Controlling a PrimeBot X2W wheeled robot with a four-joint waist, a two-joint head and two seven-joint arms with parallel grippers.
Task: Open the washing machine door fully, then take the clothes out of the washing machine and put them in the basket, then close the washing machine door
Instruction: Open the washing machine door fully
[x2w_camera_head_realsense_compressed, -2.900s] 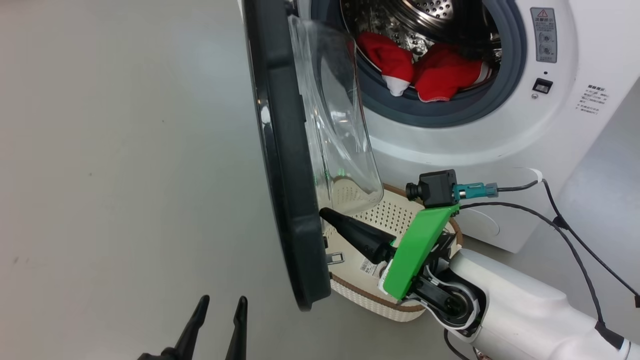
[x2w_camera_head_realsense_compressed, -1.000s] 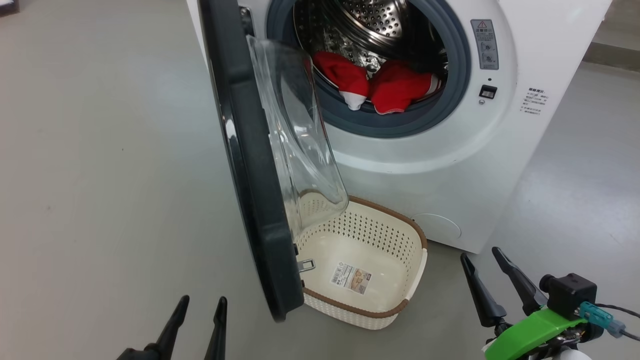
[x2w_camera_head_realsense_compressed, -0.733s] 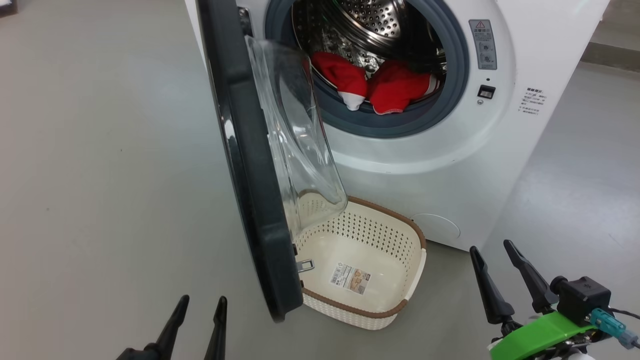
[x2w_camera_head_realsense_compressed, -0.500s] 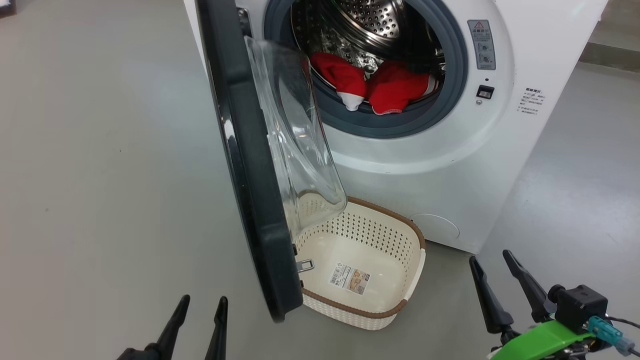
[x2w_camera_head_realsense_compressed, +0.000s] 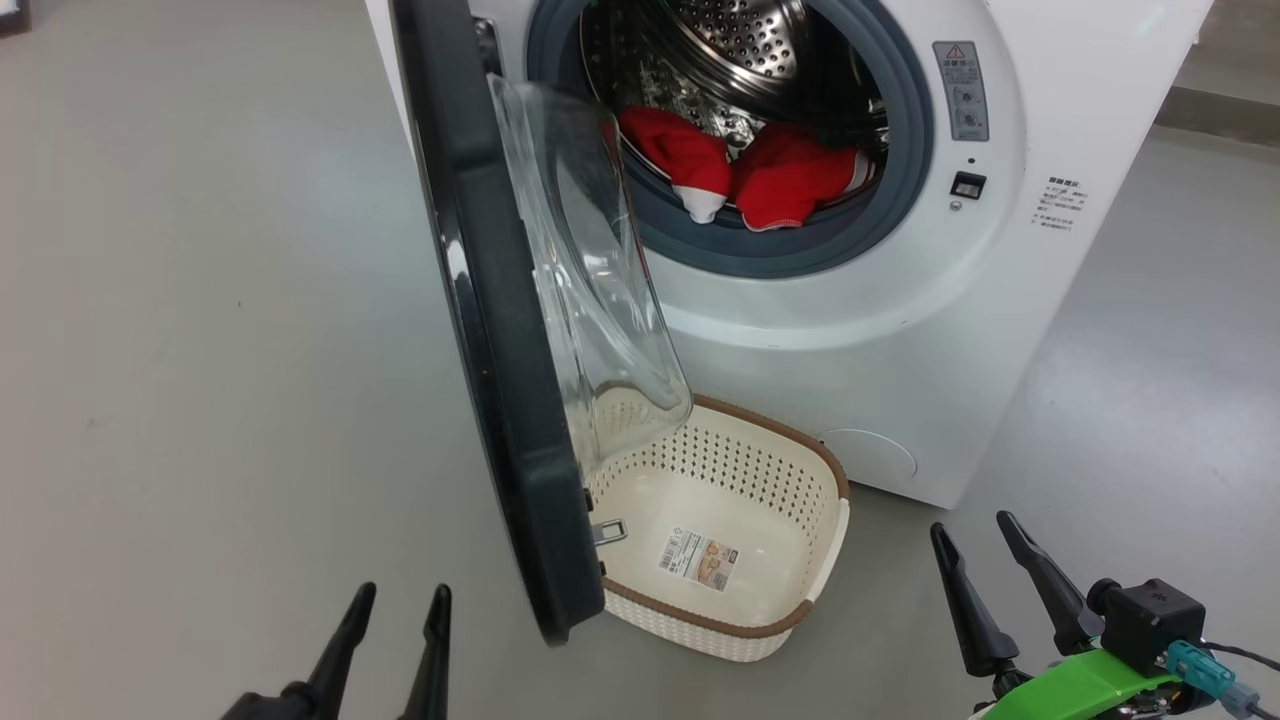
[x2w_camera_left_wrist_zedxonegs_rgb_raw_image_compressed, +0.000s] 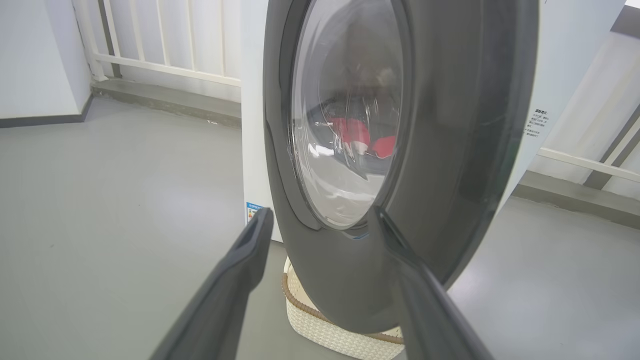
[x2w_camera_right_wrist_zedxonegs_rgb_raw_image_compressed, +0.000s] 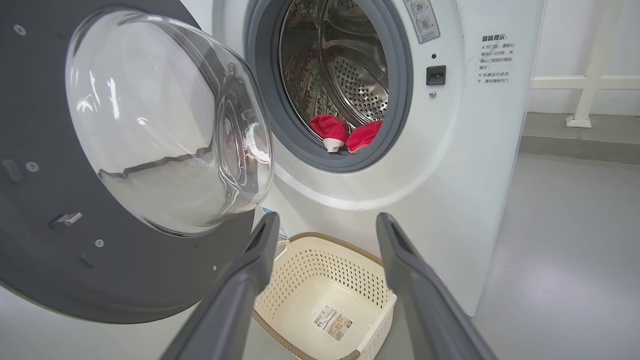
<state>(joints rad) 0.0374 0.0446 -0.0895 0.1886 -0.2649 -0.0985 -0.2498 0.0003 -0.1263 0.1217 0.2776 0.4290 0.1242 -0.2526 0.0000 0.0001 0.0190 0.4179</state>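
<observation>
Door (x2w_camera_head_realsense_compressed: 500, 330) looks not quite fully open (hard to call), so next is opening it further with the left gripper, with left gripper (x2w_camera_head_realsense_compressed: 402, 592) and right gripper (x2w_camera_head_realsense_compressed: 970, 524) both spread, empty, at the bottom.

The washing machine (x2w_camera_head_realsense_compressed: 850, 330) stood ahead of me, its door (x2w_camera_head_realsense_compressed: 500, 350) swung out left of the opening. The clothes (x2w_camera_head_realsense_compressed: 740, 175) lay in the drum (x2w_camera_head_realsense_compressed: 760, 40), at its front lip. The basket (x2w_camera_head_realsense_compressed: 720, 625) sat on the floor (x2w_camera_head_realsense_compressed: 200, 350) before the machine, just right of the door. My left gripper (x2w_camera_head_realsense_compressed: 402, 592) was left of the door, my right gripper (x2w_camera_head_realsense_compressed: 970, 524) right of the basket.
</observation>
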